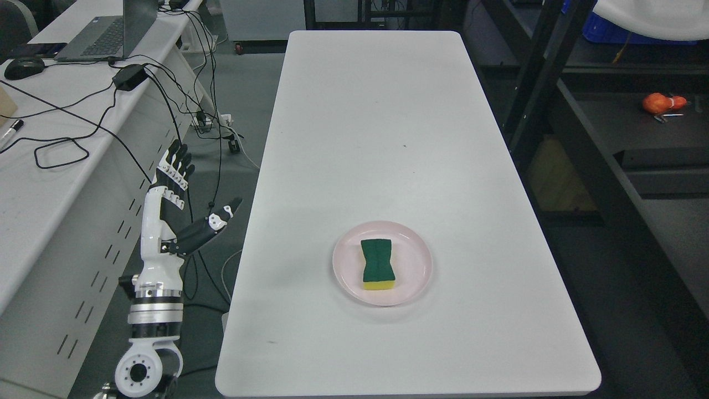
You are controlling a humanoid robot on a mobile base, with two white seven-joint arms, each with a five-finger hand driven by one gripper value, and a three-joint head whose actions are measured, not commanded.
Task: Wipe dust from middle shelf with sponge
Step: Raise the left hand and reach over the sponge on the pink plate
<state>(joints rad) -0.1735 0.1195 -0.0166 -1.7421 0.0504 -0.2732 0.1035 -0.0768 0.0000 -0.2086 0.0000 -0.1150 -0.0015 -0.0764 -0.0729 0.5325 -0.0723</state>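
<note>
A green and yellow sponge (378, 264) lies on a pink plate (412, 244) near the front of the white table (376, 111). My left hand (191, 194) is raised beside the table's left edge, well left of the plate. Its fingers (174, 160) are spread and hold nothing. A dark shelf unit (609, 144) stands to the right of the table. My right arm does not show.
A desk (33, 183) on the left carries a laptop (111, 33), a mouse (23, 67) and loose black cables (166, 94). An orange object (662, 102) lies on a shelf at the right.
</note>
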